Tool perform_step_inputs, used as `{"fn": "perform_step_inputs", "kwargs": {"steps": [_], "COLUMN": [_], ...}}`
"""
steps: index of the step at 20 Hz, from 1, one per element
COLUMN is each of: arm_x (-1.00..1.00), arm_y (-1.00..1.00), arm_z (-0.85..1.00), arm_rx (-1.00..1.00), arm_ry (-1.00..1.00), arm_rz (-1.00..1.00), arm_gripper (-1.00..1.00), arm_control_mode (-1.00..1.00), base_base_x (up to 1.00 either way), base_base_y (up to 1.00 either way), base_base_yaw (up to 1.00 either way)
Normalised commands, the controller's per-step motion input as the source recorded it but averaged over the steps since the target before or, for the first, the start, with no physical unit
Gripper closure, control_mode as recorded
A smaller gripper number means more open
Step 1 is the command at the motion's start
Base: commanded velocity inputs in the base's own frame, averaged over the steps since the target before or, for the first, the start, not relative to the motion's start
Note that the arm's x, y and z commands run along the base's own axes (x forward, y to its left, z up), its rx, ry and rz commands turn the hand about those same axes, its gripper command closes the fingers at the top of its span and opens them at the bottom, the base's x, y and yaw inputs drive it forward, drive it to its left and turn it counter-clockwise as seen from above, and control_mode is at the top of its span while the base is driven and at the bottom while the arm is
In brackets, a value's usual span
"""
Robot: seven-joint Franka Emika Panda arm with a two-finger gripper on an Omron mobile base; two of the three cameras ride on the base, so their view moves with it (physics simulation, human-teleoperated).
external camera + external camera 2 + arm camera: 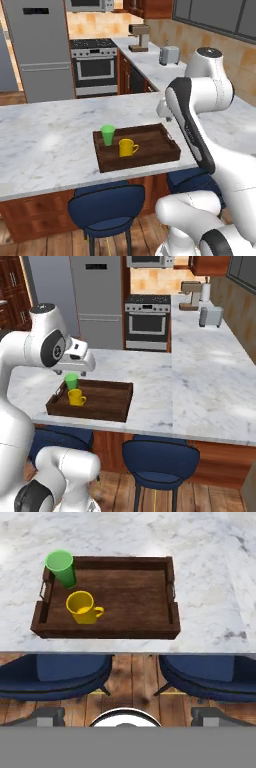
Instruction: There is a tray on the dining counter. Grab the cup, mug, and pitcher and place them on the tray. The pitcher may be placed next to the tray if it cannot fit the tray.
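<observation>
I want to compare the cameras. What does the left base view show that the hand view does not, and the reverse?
Left base view alone: the stove, the fridge and the toaster.
Hand view alone: both tray handles from above, and the wooden floor between the two blue stools.
Both: the tray on the dining counter, holding the cup and the mug.

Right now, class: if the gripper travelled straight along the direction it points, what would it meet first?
Probably the tray on the dining counter, on its bare wood beside the mug; depth is unclear.
</observation>
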Motion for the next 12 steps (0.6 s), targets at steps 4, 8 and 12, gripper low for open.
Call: {"fn": "perform_step_inputs", "kwargs": {"steps": [4,8,12], "arm_x": [0.0,0.0,0.0], "arm_y": [0.0,0.0,0.0], "arm_z": [0.0,0.0,0.0], "arm_rx": [0.0,0.0,0.0], "arm_ry": [0.0,0.0,0.0], "arm_rz": [0.0,0.0,0.0], "arm_gripper": [-1.0,-1.0,-1.0], "arm_control_mode": [1.0,1.0,1.0], "base_base_x": [-1.0,-1.0,-0.74], "base_base_y": [0.95,1.0,1.0], "base_base_yaw": [0.0,0.0,0.0]}}
